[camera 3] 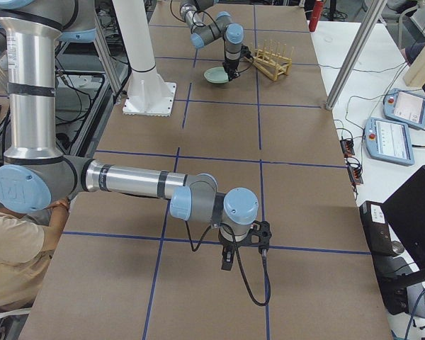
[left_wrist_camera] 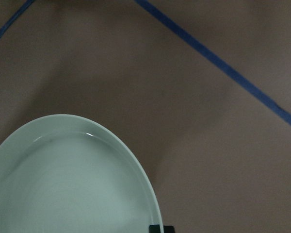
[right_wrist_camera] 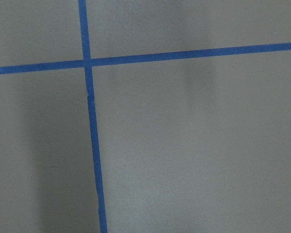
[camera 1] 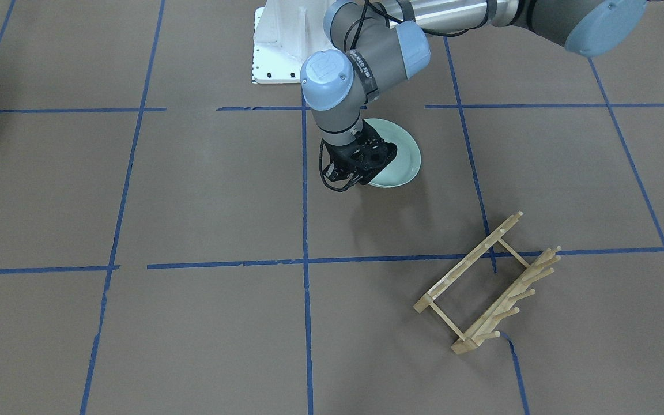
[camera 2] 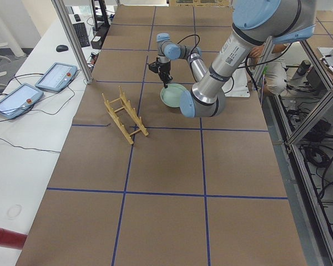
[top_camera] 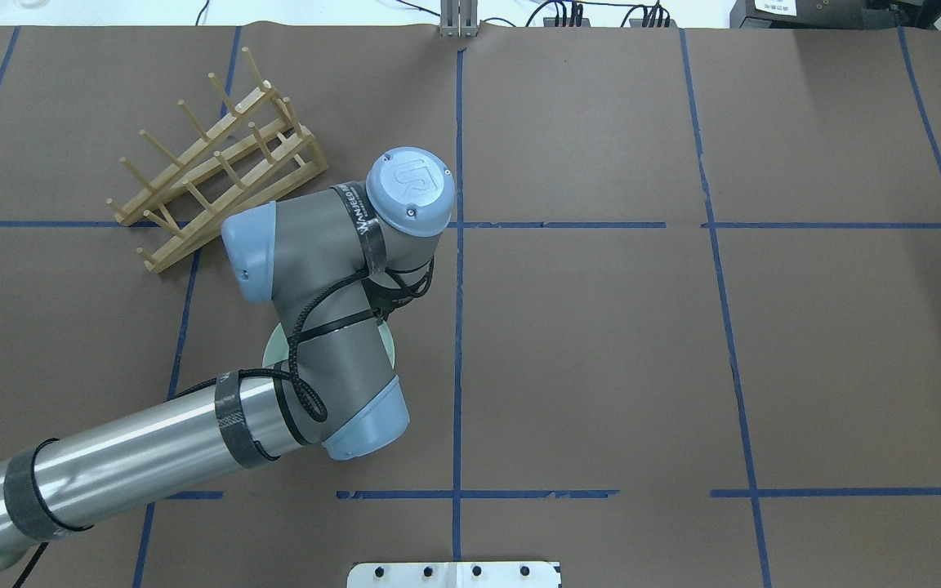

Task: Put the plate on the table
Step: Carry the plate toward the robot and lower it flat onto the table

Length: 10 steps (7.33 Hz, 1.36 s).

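Left tool [camera 1: 365,176] at rim of plate [camera 1: 402,158]

"UR" logo on joint cap [top_camera: 410,180]

Found plate [camera 1: 402,164] on or just above counter [camera 1: 193,190], out in front of robot base [camera 1: 277,46]. Noted left pincer [camera 1: 363,176] at plate's rim, on the side away from rack [camera 1: 485,285]. Located rack well apart, farther from base, toward robot's left.
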### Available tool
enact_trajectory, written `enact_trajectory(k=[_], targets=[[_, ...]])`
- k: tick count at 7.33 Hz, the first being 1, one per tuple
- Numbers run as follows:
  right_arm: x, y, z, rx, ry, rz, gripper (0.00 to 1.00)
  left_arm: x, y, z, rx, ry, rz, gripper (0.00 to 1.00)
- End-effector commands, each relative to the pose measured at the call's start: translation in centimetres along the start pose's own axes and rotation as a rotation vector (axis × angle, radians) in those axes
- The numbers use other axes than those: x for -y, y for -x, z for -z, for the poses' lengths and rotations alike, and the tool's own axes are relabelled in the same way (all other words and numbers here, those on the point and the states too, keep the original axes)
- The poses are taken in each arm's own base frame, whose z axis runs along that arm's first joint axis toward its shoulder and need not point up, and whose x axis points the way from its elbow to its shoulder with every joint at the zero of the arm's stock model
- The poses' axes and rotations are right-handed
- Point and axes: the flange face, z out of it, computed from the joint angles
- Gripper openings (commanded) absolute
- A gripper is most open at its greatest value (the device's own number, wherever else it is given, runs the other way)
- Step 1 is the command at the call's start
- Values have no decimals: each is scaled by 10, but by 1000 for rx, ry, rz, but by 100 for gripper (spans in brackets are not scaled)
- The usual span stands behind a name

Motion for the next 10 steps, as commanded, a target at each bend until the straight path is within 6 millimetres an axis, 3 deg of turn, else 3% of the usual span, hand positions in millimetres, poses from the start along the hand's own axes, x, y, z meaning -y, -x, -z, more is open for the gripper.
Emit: enact_trajectory(k=[1, 2, 3, 4, 6, 7, 8, 9, 10], targets=[[0, 0, 0, 0, -1, 1, 100, 9, -2, -9, 62, -113, -93, 7], [0, 0, 0, 0, -1, 1, 100, 12, -1, -5, 97, -150, -188, 5], [0, 0, 0, 0, -1, 1, 100, 19, 2, -12, 102, -183, -196, 70], [0, 0, 0, 0, -1, 1, 100, 18, 0, -9, 63, -181, -205, 100], [0, 0, 0, 0, -1, 1, 100, 27, 2, 10, 20, -185, -217, 100], [0, 0, 0, 0, -1, 1, 100, 67, 26, 40, -33, -199, -294, 100], [0, 0, 0, 0, 0, 0, 100, 126, 72, 61, -123, -224, -358, 100], [0, 0, 0, 0, -1, 1, 100, 173, 110, 62, -179, -168, -441, 100], [0, 0, 0, 0, 0, 0, 100, 240, 142, 96, -212, -192, -535, 100]])
